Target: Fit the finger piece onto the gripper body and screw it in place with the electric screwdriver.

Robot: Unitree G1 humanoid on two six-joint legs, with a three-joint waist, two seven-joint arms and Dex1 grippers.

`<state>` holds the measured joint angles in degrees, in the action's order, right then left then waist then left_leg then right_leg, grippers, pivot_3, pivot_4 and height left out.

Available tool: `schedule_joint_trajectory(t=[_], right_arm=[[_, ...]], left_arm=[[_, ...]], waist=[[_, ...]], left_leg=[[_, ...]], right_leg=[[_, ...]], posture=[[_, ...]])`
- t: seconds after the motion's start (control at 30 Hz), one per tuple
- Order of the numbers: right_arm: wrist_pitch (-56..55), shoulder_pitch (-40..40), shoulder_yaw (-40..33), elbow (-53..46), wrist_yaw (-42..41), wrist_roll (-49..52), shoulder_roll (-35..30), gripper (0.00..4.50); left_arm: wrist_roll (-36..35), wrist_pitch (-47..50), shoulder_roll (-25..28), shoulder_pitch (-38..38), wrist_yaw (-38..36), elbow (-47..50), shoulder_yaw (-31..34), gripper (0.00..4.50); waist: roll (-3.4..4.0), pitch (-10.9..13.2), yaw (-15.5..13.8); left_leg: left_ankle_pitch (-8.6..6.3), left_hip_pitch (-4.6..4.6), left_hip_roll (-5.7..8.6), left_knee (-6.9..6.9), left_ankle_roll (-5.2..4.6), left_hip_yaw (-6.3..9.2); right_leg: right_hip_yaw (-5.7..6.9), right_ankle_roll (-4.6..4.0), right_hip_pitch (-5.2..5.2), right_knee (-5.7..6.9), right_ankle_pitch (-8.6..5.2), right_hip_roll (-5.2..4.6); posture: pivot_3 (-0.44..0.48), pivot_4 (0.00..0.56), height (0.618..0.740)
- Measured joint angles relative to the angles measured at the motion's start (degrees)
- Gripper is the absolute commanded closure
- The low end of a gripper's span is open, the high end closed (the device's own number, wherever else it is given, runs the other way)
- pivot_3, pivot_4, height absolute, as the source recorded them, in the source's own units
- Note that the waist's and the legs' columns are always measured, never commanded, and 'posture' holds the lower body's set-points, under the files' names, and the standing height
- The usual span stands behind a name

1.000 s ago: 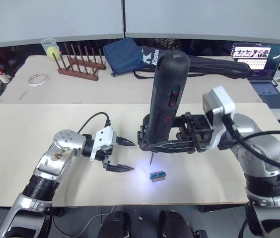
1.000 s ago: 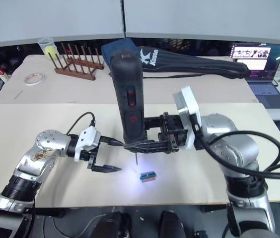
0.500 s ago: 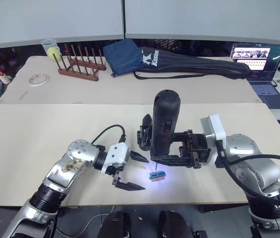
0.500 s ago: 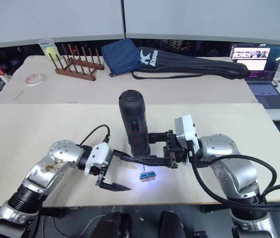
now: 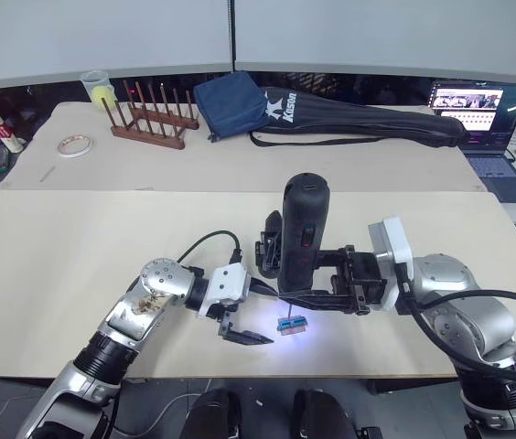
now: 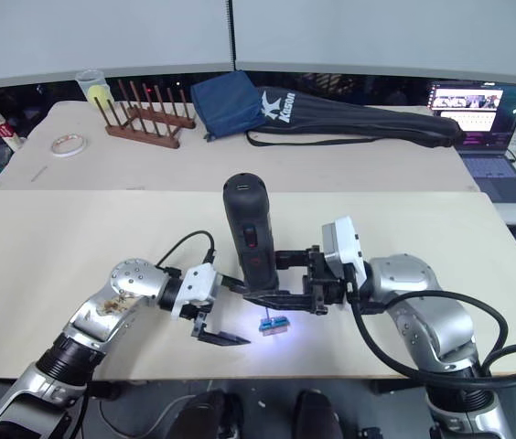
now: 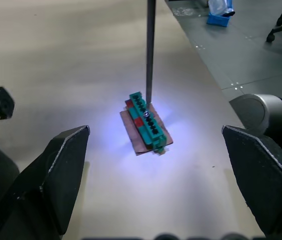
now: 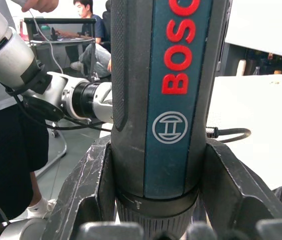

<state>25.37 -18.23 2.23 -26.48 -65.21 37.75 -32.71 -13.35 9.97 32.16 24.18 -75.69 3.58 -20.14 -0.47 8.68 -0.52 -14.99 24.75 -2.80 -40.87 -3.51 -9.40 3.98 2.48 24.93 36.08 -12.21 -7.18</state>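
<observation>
1. Black, thick and cylindrical with red markings, the electric screwdriver [image 5: 301, 230] stands upright, clamped in the right gripper [image 5: 317, 291]. It has come down over the last second; its thin metal bit [image 7: 150, 50] now touches the small green-and-brown block [image 7: 146, 125].
2. The left gripper [image 5: 251, 312] has advanced beside the block, fingers spread wide, holding nothing.
3. The chunky black gripper body [image 5: 269, 245] stands just behind the screwdriver.
4. Judgement: a screw is likely being driven or tightened in place in the block.
</observation>
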Motion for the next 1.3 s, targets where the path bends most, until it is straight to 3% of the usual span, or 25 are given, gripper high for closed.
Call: schedule_joint_trajectory(t=[1.3], right_arm=[[-3.9, 2.0, 1.2, 1.8, -1.0, -2.5, -0.2, 2.54]], left_arm=[[-0.1, -1.0, -0.6, 0.3, 0.7, -0.7, 0.2, 0.00]], waist=[[0.00, 0.0, 0.0]], left_leg=[[0.00, -0.02, 0.04, -0.04, 0.00, 0.01]], right_leg=[[0.01, 0.00, -0.04, 0.02, 0.00, 0.00]], posture=[[0.000, 0.150, 0.740]])
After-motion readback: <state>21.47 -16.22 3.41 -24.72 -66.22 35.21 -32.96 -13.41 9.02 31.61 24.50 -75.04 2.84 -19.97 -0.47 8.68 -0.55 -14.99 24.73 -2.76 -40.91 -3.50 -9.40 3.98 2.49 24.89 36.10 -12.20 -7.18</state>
